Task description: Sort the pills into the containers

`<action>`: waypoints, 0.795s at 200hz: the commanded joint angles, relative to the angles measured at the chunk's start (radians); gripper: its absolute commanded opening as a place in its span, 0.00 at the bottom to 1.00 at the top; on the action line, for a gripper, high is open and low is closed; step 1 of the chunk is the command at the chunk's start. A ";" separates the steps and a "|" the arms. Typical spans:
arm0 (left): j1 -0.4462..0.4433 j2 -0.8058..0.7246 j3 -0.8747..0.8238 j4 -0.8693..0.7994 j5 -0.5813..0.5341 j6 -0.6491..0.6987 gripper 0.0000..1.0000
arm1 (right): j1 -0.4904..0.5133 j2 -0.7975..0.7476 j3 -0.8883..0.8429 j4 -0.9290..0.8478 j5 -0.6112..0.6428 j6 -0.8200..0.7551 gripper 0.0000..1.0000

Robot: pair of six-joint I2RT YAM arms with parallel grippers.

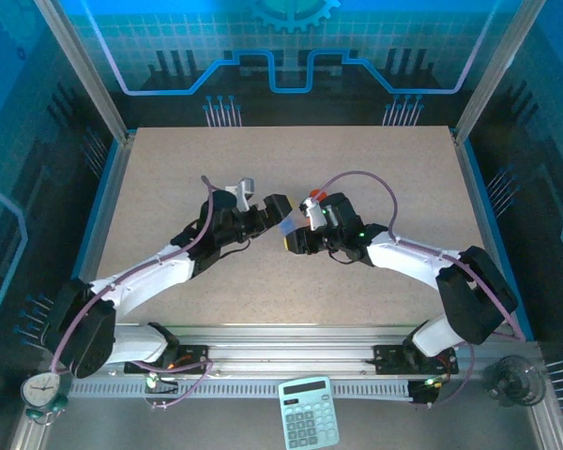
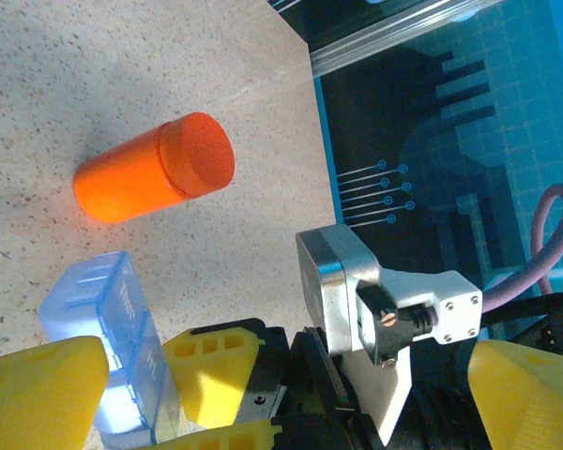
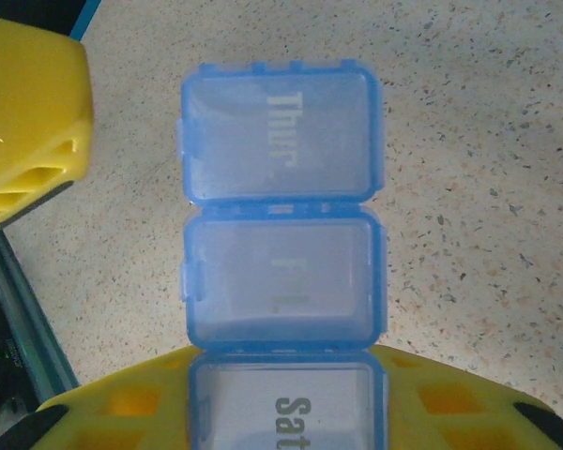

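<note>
The containers are compartments of a translucent blue pill box point(image 3: 281, 272) marked Thur, Fri and Sat, their lids down, held above the speckled table. My right gripper point(image 3: 286, 408) is shut on the box's Sat end, with a yellow finger point(image 3: 450, 403) on each side. In the left wrist view the box point(image 2: 113, 328) lies at lower left, held by the right gripper's fingers point(image 2: 211, 370). My left gripper point(image 2: 281, 403) is open and faces the box end from close by. From above, the two grippers point(image 1: 274, 211) point(image 1: 298, 239) meet at the box point(image 1: 286, 225) at mid-table. The pills are out of view.
An orange capped bottle point(image 2: 155, 169) stands upright just beyond the box; from above the bottle point(image 1: 316, 197) is right behind the right gripper. A yellow finger of the left gripper point(image 3: 28, 112) sits beside the Thur compartment. Bare tabletop point(image 1: 403, 169) surrounds the arms.
</note>
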 commanded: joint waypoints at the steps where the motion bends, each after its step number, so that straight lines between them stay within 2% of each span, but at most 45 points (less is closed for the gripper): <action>1: -0.008 -0.011 -0.016 0.000 -0.017 0.011 0.99 | -0.006 0.005 0.018 0.014 -0.018 0.016 0.34; 159: -0.028 0.052 0.013 0.046 -0.002 -0.008 0.99 | 0.022 -0.009 0.012 0.038 -0.038 0.030 0.34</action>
